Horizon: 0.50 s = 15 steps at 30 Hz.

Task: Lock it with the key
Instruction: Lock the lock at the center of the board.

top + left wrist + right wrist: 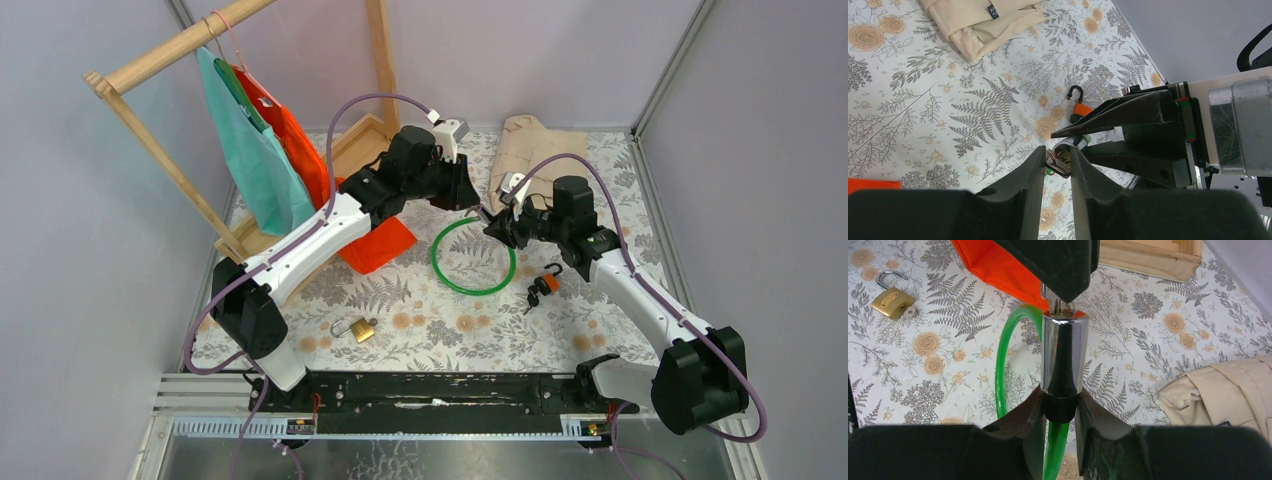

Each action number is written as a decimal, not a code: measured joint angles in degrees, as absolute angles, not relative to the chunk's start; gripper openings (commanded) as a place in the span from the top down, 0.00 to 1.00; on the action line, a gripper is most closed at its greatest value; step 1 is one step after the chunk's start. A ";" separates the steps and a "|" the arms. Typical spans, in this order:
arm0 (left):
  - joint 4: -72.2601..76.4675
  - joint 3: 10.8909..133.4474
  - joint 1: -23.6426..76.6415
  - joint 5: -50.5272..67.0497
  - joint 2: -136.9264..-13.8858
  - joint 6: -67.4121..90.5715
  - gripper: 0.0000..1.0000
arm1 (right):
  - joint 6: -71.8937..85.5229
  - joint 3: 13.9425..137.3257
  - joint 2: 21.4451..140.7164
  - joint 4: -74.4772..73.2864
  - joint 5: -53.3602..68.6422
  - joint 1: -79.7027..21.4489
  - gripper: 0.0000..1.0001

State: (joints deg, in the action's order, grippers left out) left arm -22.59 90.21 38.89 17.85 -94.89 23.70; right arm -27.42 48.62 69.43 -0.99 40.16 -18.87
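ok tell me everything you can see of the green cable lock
The green cable lock is a glossy, see-through green cable coiled in one loop, mostly lying on the floral table cover. It ends in a chrome cylinder with a black collar, held raised off the cover. The right gripper clamps the collar; the left gripper pinches a key at the cylinder's far end.

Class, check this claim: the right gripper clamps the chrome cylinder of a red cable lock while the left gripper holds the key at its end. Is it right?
Not quite: the cable is green, not red, as the right wrist view shows. The right gripper does clamp the chrome cylinder, and the left gripper holds the key at its end.
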 measured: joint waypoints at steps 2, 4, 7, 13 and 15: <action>-22.44 90.08 38.89 18.06 -94.89 23.73 0.76 | -27.51 48.62 69.43 -1.02 40.16 -18.87 1.00; -22.17 89.93 38.87 18.31 -94.89 23.70 0.79 | -27.64 48.62 69.43 -1.02 40.18 -18.87 1.00; -21.37 89.56 38.68 18.74 -94.89 23.40 0.85 | -27.83 48.60 69.43 -1.04 40.21 -19.03 1.00; -17.58 87.13 38.09 21.17 -94.50 20.51 0.79 | -28.64 48.56 69.43 -1.58 40.18 -19.03 1.00; -15.84 85.76 37.65 22.94 -93.91 19.07 0.67 | -28.86 48.56 69.43 -1.58 40.32 -19.03 1.00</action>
